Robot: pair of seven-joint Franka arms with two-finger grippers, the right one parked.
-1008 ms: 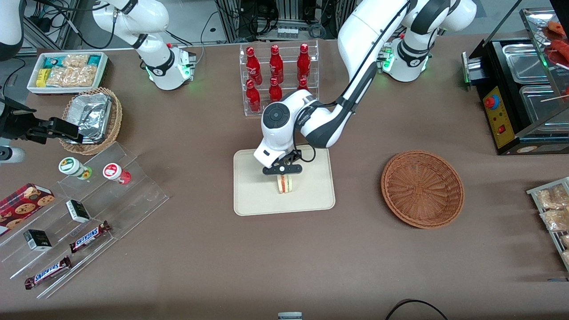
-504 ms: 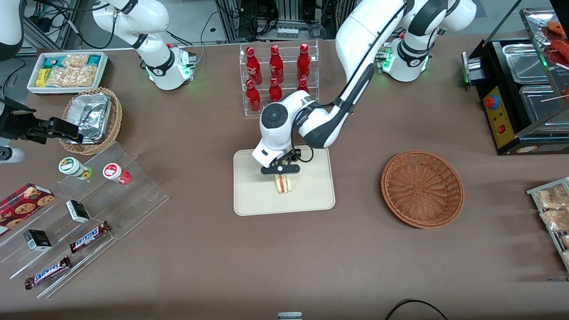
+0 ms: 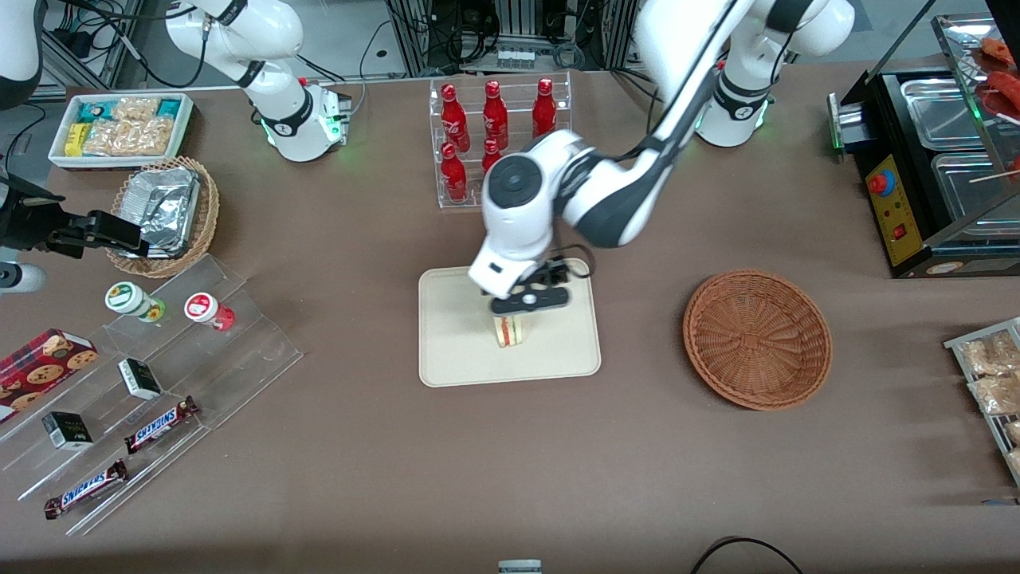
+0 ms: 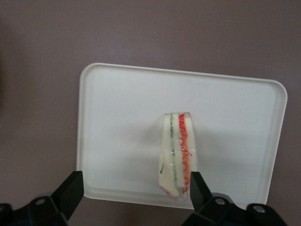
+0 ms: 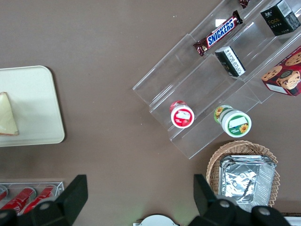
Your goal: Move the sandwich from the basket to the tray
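Note:
The sandwich [image 3: 511,331] stands on its edge on the cream tray [image 3: 458,351], its red and green layers showing. My left gripper [image 3: 530,304] hangs well above it, open and holding nothing. In the left wrist view the two dark fingertips [image 4: 70,188] stand wide apart, and the gripper [image 4: 135,193] looks down on the sandwich [image 4: 178,153] and the tray [image 4: 117,122]; one fingertip shows close beside the sandwich's edge. The reddish-brown basket [image 3: 757,339] lies empty, toward the working arm's end of the table. The right wrist view catches the tray [image 5: 33,113] with the sandwich [image 5: 7,115] on it.
A clear rack of red bottles [image 3: 498,135] stands farther from the front camera than the tray. Acrylic steps with snack bars and cups [image 3: 151,359], a tan basket of foil containers [image 3: 163,211] and a white snack bin [image 3: 119,127] lie toward the parked arm's end. A black warmer [image 3: 932,167] stands near the working arm's end.
My left gripper has risen off the sandwich and shifted slightly toward the working arm's end. The sandwich stays where it was on the tray.

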